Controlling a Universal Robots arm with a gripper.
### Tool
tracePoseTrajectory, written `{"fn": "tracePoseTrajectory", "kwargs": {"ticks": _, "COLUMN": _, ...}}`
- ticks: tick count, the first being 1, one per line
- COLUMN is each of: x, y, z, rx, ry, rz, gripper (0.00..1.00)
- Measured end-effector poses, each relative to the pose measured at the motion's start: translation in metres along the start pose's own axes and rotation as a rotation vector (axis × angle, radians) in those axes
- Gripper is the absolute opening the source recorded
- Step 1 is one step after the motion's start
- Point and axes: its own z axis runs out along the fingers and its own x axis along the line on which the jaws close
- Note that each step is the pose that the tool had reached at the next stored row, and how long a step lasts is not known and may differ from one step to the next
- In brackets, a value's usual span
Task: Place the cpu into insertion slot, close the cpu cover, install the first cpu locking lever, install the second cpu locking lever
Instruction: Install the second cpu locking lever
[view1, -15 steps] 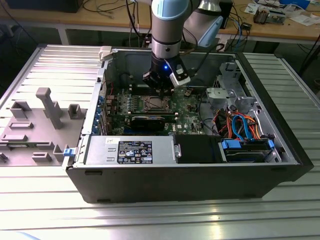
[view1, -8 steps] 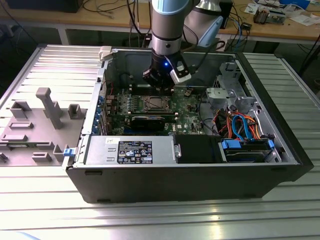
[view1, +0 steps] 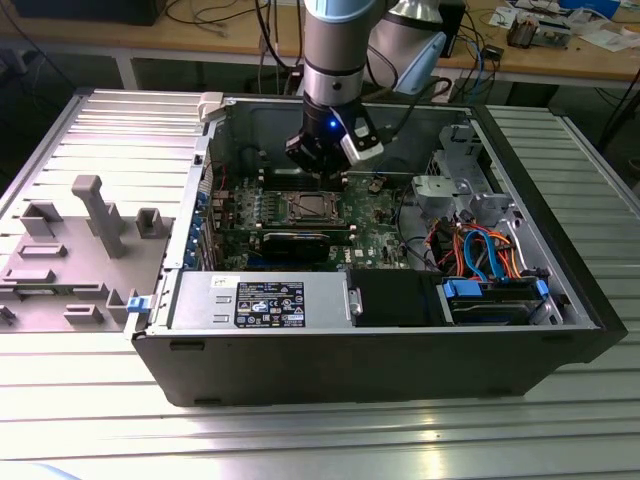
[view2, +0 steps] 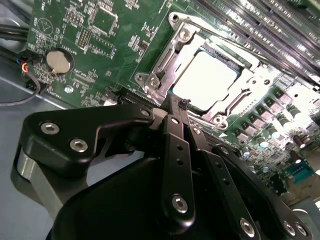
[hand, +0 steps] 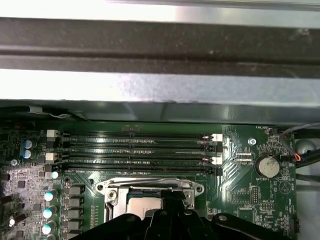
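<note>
Inside the open computer case (view1: 560, 310), the cpu (view2: 204, 81) sits under its cpu cover (view2: 165, 60); the closed, empty gripper (view2: 184, 104) presses near a locking lever.

The arm (view1: 338, 45) enters at the top centre of the exterior view as a thick silver-grey cylinder with a pale blue joint cap at its upper edge and a second grey joint housing to the upper right. Below it sits a dark wrist block with a small glowing blue light and a white housing on its side. The gripper (view2: 184, 104) fills the lower half of the second wrist view: matte black linkage bars, rounded, joined by silver round-headed screws.
</note>
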Motion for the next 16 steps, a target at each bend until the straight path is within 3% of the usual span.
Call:
{"fn": "tracePoseTrajectory", "kwargs": {"ticks": 3, "x": 0.0000, "y": 0.0000, "z": 0.0000, "rx": 0.0263, "ry": 0.0007, "rz": -0.001, "gripper": 0.11}}
{"fn": "tracePoseTrajectory", "kwargs": {"ticks": 16, "x": 0.0001, "y": -0.0013, "z": -0.0005, "rx": 0.0284, "ry": 0.0008, "rz": -0.001, "gripper": 0.11}}
